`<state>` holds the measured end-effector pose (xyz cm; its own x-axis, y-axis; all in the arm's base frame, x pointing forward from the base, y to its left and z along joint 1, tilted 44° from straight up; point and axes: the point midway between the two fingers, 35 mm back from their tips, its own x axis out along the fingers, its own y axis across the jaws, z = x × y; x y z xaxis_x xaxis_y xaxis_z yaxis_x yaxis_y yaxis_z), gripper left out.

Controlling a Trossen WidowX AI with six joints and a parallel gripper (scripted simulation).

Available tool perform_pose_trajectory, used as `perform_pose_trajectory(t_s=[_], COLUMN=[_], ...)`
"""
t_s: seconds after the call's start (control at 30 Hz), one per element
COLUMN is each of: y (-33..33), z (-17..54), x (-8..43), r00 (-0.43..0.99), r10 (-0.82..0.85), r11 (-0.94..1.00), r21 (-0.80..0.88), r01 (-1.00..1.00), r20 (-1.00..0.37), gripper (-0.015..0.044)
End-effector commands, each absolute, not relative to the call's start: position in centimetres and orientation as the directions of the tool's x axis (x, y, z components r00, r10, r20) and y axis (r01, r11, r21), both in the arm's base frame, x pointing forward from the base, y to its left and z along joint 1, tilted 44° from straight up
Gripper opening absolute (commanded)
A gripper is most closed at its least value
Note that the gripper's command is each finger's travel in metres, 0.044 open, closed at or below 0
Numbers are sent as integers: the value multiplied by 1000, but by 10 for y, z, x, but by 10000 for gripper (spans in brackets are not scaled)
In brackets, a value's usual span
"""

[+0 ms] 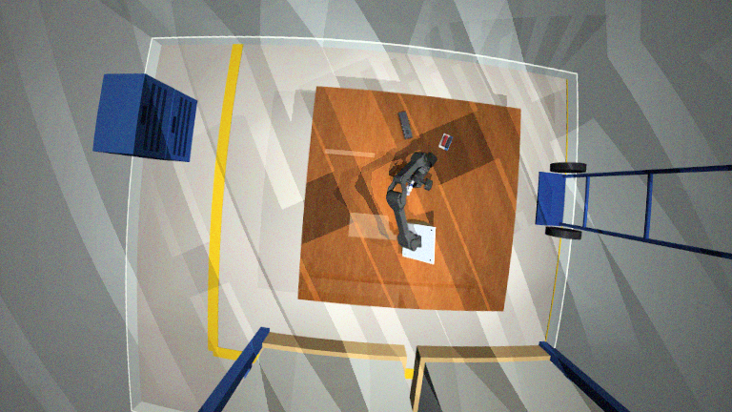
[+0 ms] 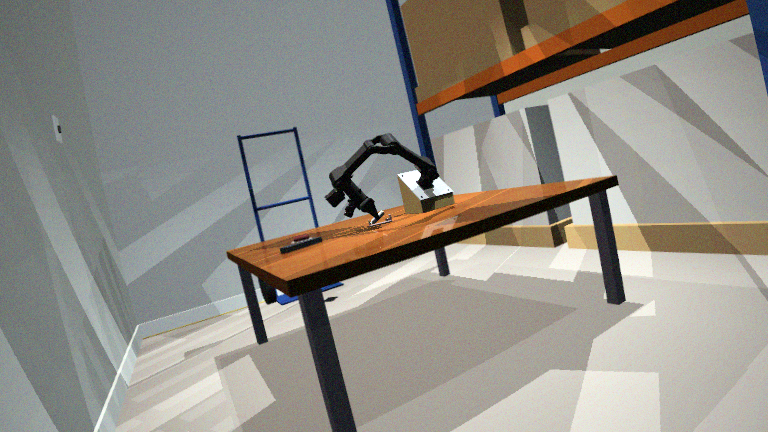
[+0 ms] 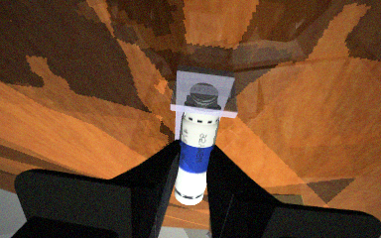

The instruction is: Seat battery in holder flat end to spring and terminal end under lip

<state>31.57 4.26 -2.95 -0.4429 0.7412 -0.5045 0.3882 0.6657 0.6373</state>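
Observation:
The battery (image 3: 193, 180) (image 2: 380, 215), white with a blue band, is between the fingers. My gripper (image 3: 194, 148) (image 2: 377, 218) is shut on it. In the wrist view the battery's far end meets the dark spring (image 3: 202, 102), which looks compressed against the end wall of the pale, translucent holder (image 3: 226, 91) (image 2: 379, 223). In the exterior view the battery looks tilted, with one end raised above the holder. The fingers and battery hide most of the holder's floor and its near end, so the lip and the terminal end's fit under it cannot be seen in the wrist view.
The wooden table (image 1: 475, 278) (image 2: 509, 201) also carries a dark grey bar-shaped object (image 1: 404, 125) (image 2: 300, 245) and a small red, white and blue item (image 1: 445, 141) beyond the gripper. The arm stands on a box with a white top plate (image 1: 426, 254) (image 2: 441, 192).

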Motion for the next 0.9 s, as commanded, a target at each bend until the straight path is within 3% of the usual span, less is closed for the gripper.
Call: perform_pose_trajectory(t_s=[0.0,0.87], y=[43,46], z=[-31,-35], x=[318,315], r00=[-426,-341], r10=[738,723], r11=[671,691], r21=[637,617], r01=[379,376], r20=[-524,-601], gripper=[64,64])
